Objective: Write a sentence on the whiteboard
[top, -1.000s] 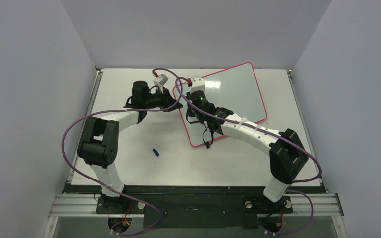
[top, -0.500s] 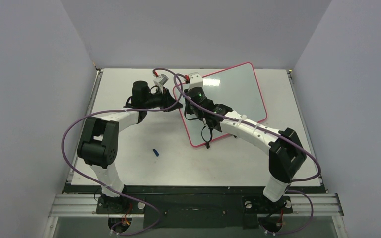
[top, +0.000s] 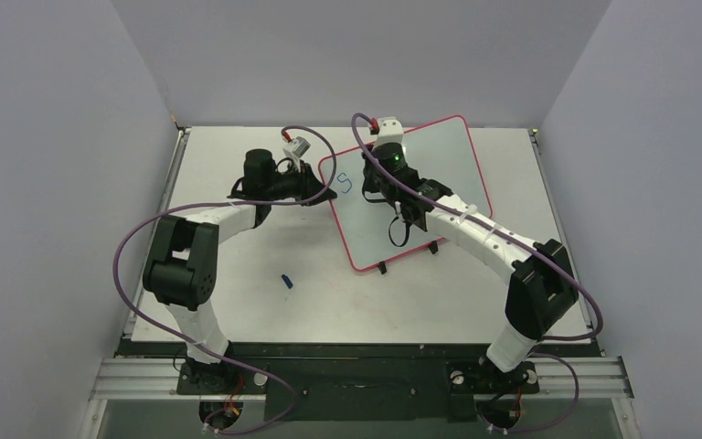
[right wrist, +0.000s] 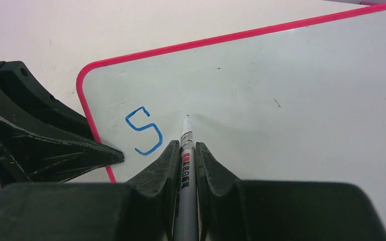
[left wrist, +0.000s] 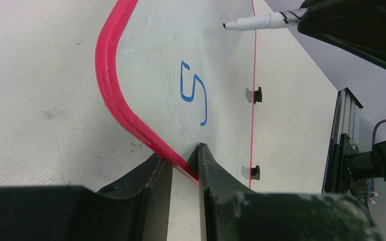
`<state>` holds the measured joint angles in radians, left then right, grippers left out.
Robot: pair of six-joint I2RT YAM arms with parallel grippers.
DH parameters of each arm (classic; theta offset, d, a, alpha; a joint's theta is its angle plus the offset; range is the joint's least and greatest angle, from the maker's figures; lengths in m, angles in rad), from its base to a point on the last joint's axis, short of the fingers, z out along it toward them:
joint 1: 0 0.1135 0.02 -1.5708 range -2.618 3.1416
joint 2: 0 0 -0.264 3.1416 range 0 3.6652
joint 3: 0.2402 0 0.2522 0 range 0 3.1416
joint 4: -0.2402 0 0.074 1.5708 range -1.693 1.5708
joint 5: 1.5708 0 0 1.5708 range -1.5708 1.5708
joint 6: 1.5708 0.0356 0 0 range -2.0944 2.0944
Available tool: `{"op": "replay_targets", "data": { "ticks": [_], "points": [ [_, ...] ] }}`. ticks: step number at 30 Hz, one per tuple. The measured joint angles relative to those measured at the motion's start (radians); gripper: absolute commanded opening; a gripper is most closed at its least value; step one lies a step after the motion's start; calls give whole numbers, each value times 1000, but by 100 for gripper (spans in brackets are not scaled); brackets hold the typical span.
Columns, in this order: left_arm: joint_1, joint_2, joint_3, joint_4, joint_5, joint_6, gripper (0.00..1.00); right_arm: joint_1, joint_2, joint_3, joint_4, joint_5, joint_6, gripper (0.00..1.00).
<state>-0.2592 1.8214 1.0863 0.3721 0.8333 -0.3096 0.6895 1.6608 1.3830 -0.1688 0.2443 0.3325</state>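
Looking at the top cam, your right arm lies across the whiteboard and hides the marker + its tip completely, so that view's no help w/ contact. Right wrist cam: right gripper is pinched tight on the marker, whose body is cut off at the bottom edge. The tip sits just right of the S, but tbh can't tell if it's touching the surface or just above it. Sentence = one blue S only, near the whiteboard's left corner.

Left wrist cam shows what top doesn't: left gripper clamped on the whiteboard's red rim right by that S, a finger on either side of the edge. Same cam catches two black clips along the whiteboard's near rim.

Whiteboard is raised off the table, skewed. Small blue thing on the table, well off the whiteboard's near-left side, prob a cap but too small to say.
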Motion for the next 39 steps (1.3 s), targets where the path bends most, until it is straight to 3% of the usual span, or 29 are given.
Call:
{"op": "replay_targets", "data": {
  "ticks": [39],
  "points": [
    [0,0,1,-2,0,7,0,-8,73,58,3,-58,27,0]
  ]
}}
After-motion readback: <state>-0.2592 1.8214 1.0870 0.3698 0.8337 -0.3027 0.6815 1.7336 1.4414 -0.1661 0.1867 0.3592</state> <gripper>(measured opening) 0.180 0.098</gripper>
